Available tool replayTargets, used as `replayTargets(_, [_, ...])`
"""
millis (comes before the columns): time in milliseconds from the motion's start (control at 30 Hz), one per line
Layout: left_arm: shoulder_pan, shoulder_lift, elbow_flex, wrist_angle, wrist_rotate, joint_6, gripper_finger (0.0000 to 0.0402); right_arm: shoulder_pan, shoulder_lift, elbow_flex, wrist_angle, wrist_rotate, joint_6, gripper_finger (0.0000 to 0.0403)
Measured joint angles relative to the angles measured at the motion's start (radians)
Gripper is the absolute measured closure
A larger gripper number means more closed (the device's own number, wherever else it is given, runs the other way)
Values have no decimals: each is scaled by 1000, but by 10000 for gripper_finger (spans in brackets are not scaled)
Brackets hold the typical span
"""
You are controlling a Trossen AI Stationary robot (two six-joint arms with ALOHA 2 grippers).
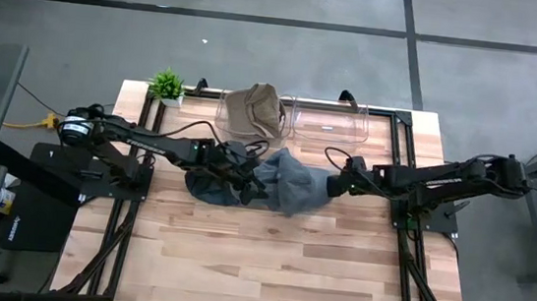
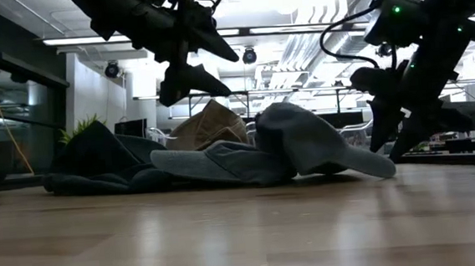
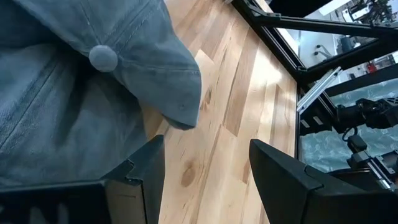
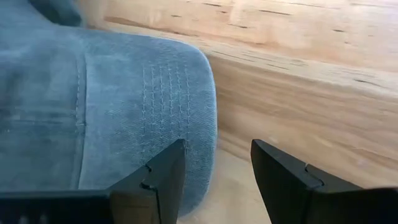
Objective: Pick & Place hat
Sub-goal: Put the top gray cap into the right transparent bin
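— Hats, is it? Where do they lie?

— Two grey-blue hats lie mid-table between both arms, a darker hat [image 1: 208,186] touching their left side. A tan hat [image 1: 256,110] already sits in the left clear bin [image 1: 224,117] at the far edge; the right clear bin [image 1: 328,123] looks bare.

— And the claws?

— Left gripper [image 1: 239,170] hangs above the pile, fingers spread, holding nothing. Right gripper [image 1: 332,184] is at the brim, released too. One placed, I'd judge; three remain.

— The room?

— Pale wooden table [image 1: 268,259], small plant [image 1: 167,85] at the far left corner, grey concrete floor [image 1: 259,41].
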Motion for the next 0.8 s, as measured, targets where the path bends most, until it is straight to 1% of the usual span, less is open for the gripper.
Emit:
replayTargets(333, [0,0,0,-1,0,-20,209,-36,0,0,81,-74,-60,226])
replayTargets(800, [0,0,0,-2,7,-23,209,-36,1,0,178,-162,-121,226])
